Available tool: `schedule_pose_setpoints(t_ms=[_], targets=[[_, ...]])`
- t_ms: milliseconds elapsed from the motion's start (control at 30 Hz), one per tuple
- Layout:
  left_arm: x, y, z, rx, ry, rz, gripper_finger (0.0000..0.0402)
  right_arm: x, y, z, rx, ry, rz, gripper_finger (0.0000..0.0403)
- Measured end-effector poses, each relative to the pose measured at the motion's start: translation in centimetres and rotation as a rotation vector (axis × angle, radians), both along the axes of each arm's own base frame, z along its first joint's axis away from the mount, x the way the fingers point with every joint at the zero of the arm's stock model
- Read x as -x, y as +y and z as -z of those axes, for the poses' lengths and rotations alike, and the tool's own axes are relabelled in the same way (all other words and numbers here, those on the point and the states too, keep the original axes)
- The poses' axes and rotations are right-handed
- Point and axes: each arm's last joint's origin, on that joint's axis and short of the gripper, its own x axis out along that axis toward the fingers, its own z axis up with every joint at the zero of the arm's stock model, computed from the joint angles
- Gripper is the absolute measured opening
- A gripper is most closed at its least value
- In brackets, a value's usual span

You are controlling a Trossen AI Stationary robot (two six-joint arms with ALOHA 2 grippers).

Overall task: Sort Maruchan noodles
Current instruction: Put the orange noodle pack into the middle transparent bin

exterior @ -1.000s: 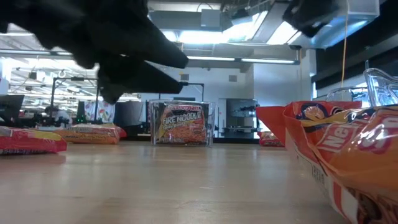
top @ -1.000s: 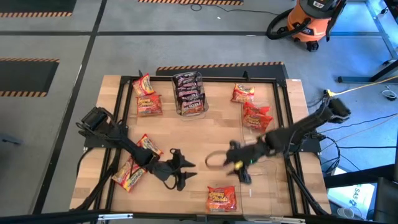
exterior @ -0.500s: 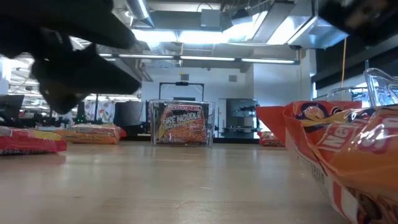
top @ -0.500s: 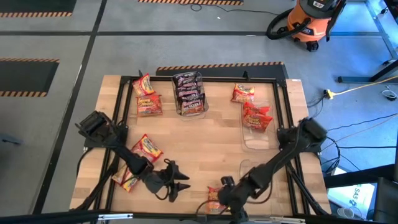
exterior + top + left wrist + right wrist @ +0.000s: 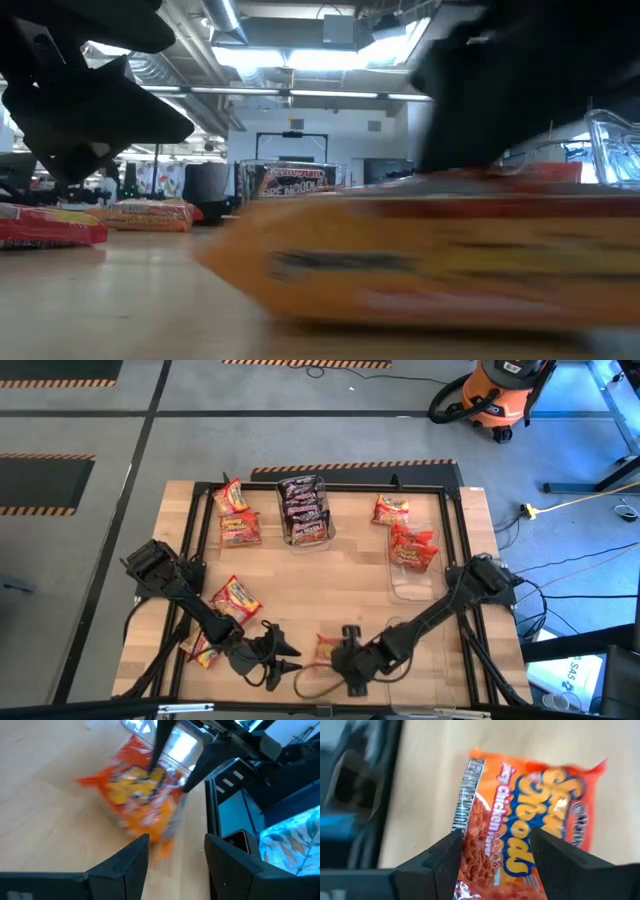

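The Maruchan noodles lie scattered as flat packets. One orange packet (image 5: 327, 650) (image 5: 530, 815) lies near the table's near edge, with my right gripper (image 5: 347, 660) (image 5: 492, 850) open over one short end. It shows blurred in the low view (image 5: 420, 250). My left gripper (image 5: 285, 660) (image 5: 175, 850) stands open just left of it, pointing at the packet (image 5: 140, 795) and touching nothing. Another packet (image 5: 235, 598) lies by the left arm. My right gripper comes at the orange packet slanting down from the table's right. Its open fingers (image 5: 445, 865) stand over the packet's end nearest them (image 5: 490, 870), one toward each long edge. The packet lies flat on the table. The fingers hide the exact place of touch.
A clear bin (image 5: 305, 535) with dark packets stands at the far middle, with two packets (image 5: 238, 525) to its left. A second clear bin (image 5: 415, 585) holds red packets at the right, and one packet (image 5: 390, 510) lies beyond it. A packet (image 5: 198, 652) lies partly under the left arm.
My right gripper has swung down to the near edge onto the orange packet, then toward the table's left. The packet has slid leftward and a little farther from the near edge, still flat. My left gripper has moved a little toward the near edge and rolled, staying open.
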Motion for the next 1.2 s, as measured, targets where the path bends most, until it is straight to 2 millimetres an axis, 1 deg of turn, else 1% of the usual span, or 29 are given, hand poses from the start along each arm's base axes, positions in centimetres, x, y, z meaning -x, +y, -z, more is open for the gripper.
schedule_pose_setpoints(t_ms=[67, 133, 233, 333, 400, 533, 567, 633, 733, 833, 900, 967, 1033, 1133, 1200], targets=[[0.0, 0.1, 0.0, 0.005, -0.006, -0.027, 0.0186, -0.9, -0.9, -0.2, 0.017, -0.053, 0.054, 0.0215], [0.0, 0.1, 0.0, 0.000, -0.011, -0.044, 0.0186, -1.7, -1.9, 0.1, 0.034, -0.074, 0.101, 0.0215], [0.0, 0.2, 0.0, -0.006, -0.016, -0.058, 0.0186, -2.8, -3.6, 0.9, 0.056, -0.058, 0.144, 0.0215], [0.0, 0.3, 0.0, -0.046, -0.027, -0.084, 0.0186, -3.6, -4.9, 0.8, 0.023, -0.039, 0.124, 0.0215], [0.0, 0.2, -0.1, -0.077, -0.042, -0.096, 0.0186, -3.8, -5.3, -0.4, 0.007, -0.024, 0.093, 0.0215], [-0.2, 0.0, -0.9, -0.130, -0.107, -0.151, 0.0186, -2.9, -5.4, -5.1, 0.017, -0.078, 0.033, 0.0215], [-0.4, -0.2, -1.2, -0.148, -0.121, -0.160, 0.0186, -2.4, -5.6, -5.8, 0.030, -0.066, 0.020, 0.0215], [-0.9, -0.6, -2.0, -0.186, -0.145, -0.160, 0.0186, -1.8, -6.3, -6.2, 0.047, -0.048, 0.016, 0.0215], [-1.9, -1.5, -2.5, -0.262, -0.168, -0.162, 0.0186, -1.3, -8.0, -5.9, 0.061, -0.034, 0.042, 0.0215], [-3.1, -2.3, -2.1, -0.320, -0.171, -0.169, 0.0186, -1.6, -10.0, -4.4, 0.039, -0.013, 0.089, 0.0215], [-4.0, -2.6, -1.2, -0.346, -0.156, -0.174, 0.0186, -1.7, -11.3, -3.1, -0.012, 0.018, 0.120, 0.0215], [-4.8, -2.7, 0.0, -0.362, -0.136, -0.183, 0.0186, -2.0, -12.4, -2.4, -0.105, 0.013, 0.122, 0.0215], [-5.5, -2.6, 1.3, -0.368, -0.114, -0.190, 0.0186, -1.9, -13.1, -1.5, -0.155, 0.022, 0.136, 0.0215], [-5.9, -2.3, 3.5, -0.373, -0.071, -0.206, 0.0186, -1.8, -13.5, -1.2, -0.202, 0.027, 0.143, 0.0215], [-6.2, -2.1, 4.3, -0.346, -0.062, -0.224, 0.0185, -1.5, -13.5, -1.0, -0.221, 0.039, 0.138, 0.0215]])
